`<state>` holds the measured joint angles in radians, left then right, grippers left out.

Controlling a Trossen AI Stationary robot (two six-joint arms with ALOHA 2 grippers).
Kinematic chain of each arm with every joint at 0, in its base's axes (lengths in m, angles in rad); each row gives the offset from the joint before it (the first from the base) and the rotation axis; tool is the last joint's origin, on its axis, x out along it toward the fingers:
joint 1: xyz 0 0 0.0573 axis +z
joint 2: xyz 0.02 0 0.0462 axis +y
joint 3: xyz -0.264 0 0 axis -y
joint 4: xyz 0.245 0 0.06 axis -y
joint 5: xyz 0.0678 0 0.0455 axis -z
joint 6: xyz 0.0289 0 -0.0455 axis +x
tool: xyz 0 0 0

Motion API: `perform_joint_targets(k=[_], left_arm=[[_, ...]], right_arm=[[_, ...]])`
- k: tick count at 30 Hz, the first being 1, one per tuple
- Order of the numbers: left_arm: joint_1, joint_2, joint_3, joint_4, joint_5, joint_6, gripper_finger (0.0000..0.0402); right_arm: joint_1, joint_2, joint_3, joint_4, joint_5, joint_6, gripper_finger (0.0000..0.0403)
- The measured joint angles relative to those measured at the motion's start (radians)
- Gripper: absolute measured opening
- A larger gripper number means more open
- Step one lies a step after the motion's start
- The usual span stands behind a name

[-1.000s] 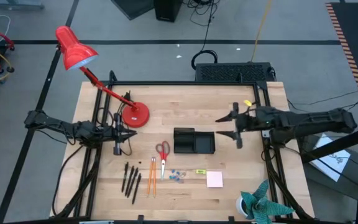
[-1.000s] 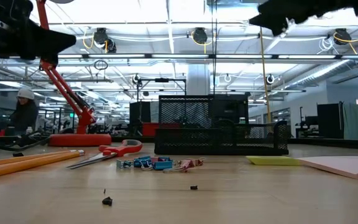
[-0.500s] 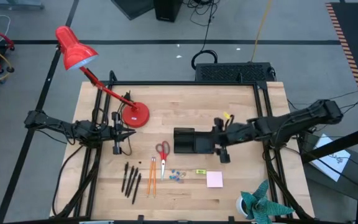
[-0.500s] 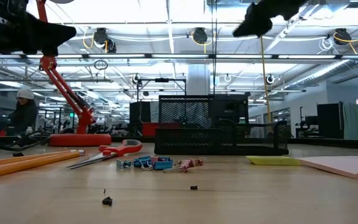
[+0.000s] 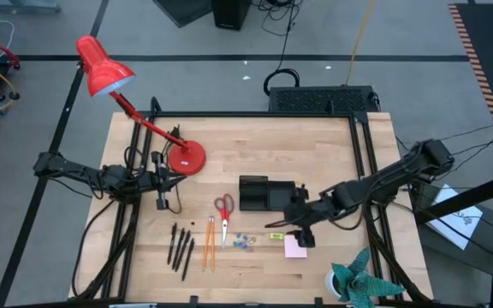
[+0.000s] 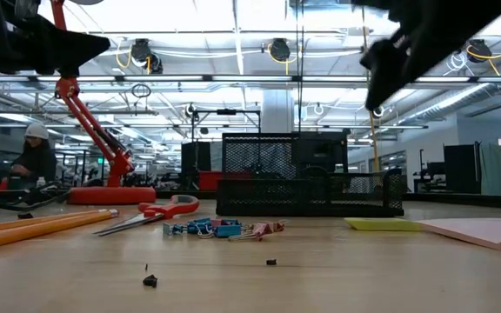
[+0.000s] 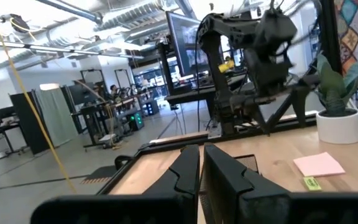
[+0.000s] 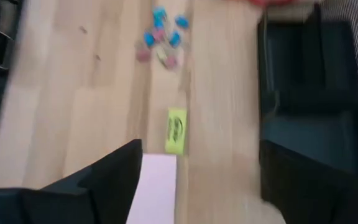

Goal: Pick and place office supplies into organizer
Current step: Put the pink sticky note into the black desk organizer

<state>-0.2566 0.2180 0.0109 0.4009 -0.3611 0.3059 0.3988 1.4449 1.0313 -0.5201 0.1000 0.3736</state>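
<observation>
The right hand (image 5: 296, 227), jaws wide open, has swung from beside the organizer to just above the note pad (image 5: 295, 247), indicating an imminent pick; the left hand (image 5: 163, 181) stays shut.

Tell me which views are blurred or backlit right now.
Right wrist view: motion-smeared, the clips and yellow piece soft. Low view: bright ceiling lights leave the right gripper a dark silhouette. Left wrist view: the other arm blurred. High view: evenly lit, sharp.
</observation>
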Motion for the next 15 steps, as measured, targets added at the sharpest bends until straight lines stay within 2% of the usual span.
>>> perform_joint_targets(k=[2, 8, 15], left_arm=[[0.000, 0.000, 0.000, 0.007, 0.000, -0.003, 0.0033], [0.000, 0.000, 0.000, 0.013, 0.000, -0.010, 0.0033], [0.000, 0.000, 0.000, 0.012, -0.007, -0.027, 0.0033]], right_arm=[[0.010, 0.028, 0.000, -0.001, -0.005, 0.026, 0.0329], [0.041, 0.092, 0.000, 0.007, -0.106, 0.092, 0.0338], [0.086, 0.106, -0.003, 0.001, -0.105, 0.172, 0.0338]])
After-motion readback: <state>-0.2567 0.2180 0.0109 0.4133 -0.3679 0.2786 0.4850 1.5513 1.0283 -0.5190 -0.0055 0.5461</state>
